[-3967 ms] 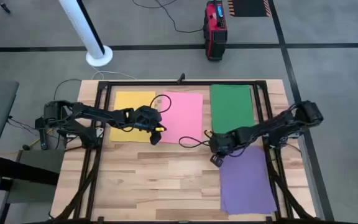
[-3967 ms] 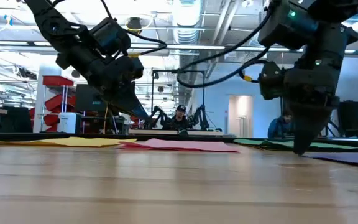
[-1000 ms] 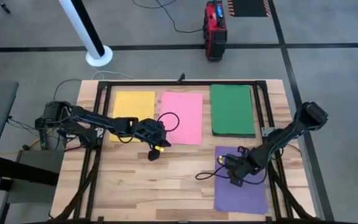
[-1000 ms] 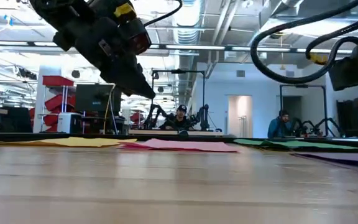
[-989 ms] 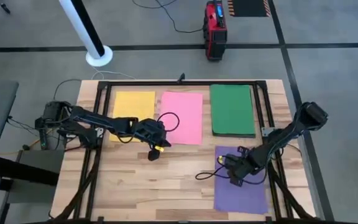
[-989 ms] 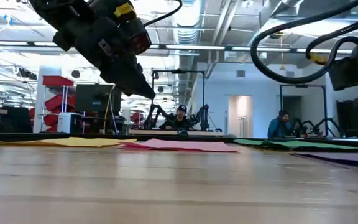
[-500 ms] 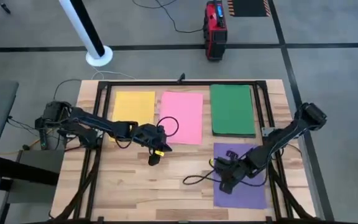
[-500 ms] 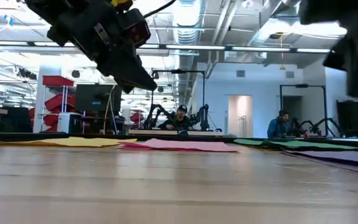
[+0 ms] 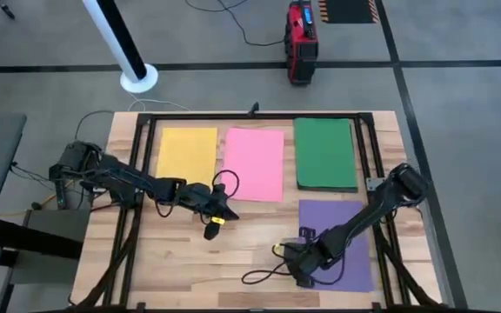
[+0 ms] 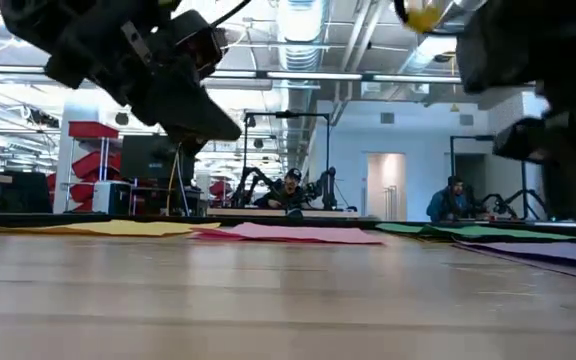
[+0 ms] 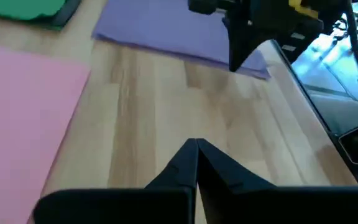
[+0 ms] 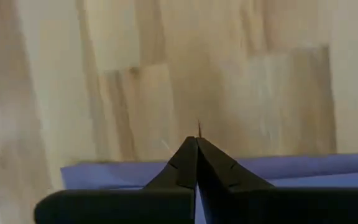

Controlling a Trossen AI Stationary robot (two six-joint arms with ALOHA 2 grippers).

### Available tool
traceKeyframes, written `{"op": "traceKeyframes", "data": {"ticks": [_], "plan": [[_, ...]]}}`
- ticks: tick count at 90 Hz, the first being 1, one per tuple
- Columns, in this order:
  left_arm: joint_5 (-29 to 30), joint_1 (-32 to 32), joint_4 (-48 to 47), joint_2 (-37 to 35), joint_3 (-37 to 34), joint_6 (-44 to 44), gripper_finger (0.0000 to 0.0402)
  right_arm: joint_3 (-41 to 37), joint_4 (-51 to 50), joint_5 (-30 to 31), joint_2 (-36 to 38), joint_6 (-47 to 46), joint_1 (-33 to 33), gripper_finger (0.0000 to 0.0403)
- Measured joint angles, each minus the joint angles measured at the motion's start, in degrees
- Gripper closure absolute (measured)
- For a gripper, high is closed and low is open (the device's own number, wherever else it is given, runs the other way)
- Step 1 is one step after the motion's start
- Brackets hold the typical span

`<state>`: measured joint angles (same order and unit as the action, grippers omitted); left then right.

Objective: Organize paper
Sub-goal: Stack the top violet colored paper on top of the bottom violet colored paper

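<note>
Left claw (image 9: 207, 233) and right claw (image 9: 301, 280) both closed

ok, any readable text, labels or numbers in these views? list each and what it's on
None readable.
Red case on the floor beyond the table: a pale label patch, too small to read.
Coloured paper sheets: plain, no print.
Room behind the table in the low view: no legible signs.

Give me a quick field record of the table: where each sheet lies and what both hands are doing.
yellow sheet: far row, leftmost
pink sheet: far row, beside yellow
green sheet: far row, right, on a dark sheet
purple sheet: near right, alone
left hand: shut, above bare wood near the pink sheet's near edge
right hand: shut, at the purple sheet's near-left edge; grip on it unclear
</note>
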<state>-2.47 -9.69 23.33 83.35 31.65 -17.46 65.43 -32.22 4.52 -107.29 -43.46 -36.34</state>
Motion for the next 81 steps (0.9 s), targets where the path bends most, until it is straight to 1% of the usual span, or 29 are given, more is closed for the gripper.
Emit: {"op": "traceKeyframes", "data": {"ticks": [16,31,44,63,81], "plan": [[0.95,-0.02,-0.02,0.02,-1.19,-1.30,0.0401,0.09,-1.31,-0.36,0.05,-0.08,0.07,0.0403],[0.97,-0.39,-0.23,0.02,-1.22,-1.34,0.0401,0.09,-5.04,-0.60,0.29,-2.95,-0.34,0.0403],[0.97,-0.54,-0.26,0.02,-1.22,-1.47,0.0401,0.09,-3.71,-0.16,0.82,-3.04,-1.25,0.0403],[1.00,-0.54,-0.31,0.02,-1.22,-1.89,0.0401,0.20,-2.11,2.04,1.23,-1.70,-0.57,0.0403],[1.15,-0.52,-0.70,0.01,-1.24,-2.09,0.0401,-0.05,-1.76,1.23,1.16,-0.17,0.13,0.0403]]}}
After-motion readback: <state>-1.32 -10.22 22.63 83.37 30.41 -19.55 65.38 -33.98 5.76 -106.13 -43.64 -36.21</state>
